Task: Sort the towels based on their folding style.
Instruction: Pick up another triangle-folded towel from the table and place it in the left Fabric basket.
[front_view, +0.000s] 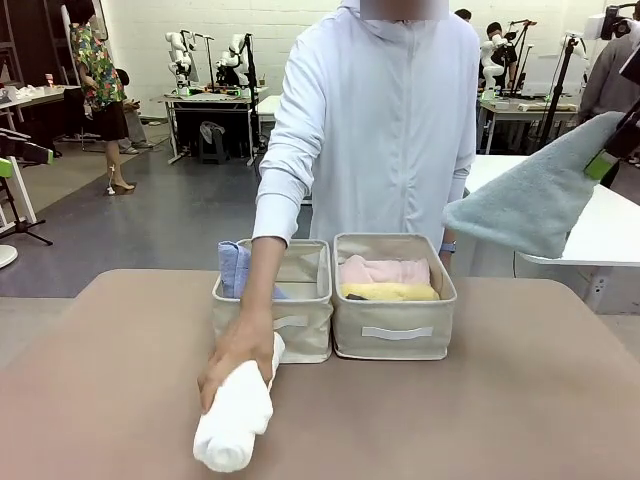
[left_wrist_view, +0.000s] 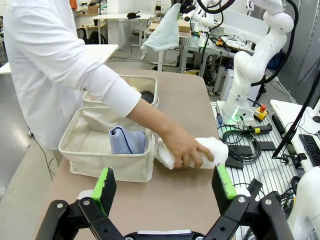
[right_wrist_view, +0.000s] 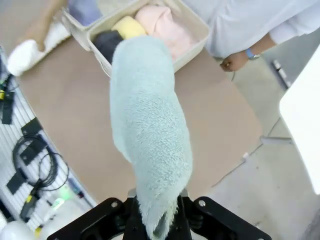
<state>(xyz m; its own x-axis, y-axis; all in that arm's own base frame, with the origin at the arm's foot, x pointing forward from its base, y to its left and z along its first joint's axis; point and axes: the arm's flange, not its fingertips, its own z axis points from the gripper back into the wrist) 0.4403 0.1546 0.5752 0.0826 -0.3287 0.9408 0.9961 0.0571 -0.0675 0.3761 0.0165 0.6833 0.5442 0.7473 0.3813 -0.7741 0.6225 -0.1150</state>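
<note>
Currently six terry towels, two beige fabric baskets, grey-green towel (front_view: 535, 205) aloft at right, clamped in the closed right gripper (front_view: 606, 160), white roll (front_view: 235, 425) on the table under a person's hand (front_view: 235, 365), long axis near-to-far, before the left basket (front_view: 300, 335) holding the lavender-blue towel (front_view: 232, 268), pink roll (front_view: 385, 270), yellow roll (front_view: 390, 292) and dark grey roll (right_wrist_view: 107, 44) in the right basket (front_view: 395, 335), left gripper (left_wrist_view: 165, 185) spread wide, empty.

Bright, even light; wrist views perhaps slightly warped.

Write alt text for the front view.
A person's hand holds a white rolled terry towel on the brown table, before two beige fabric baskets. At right, the right gripper holds a grey-green terry towel aloft.
</note>
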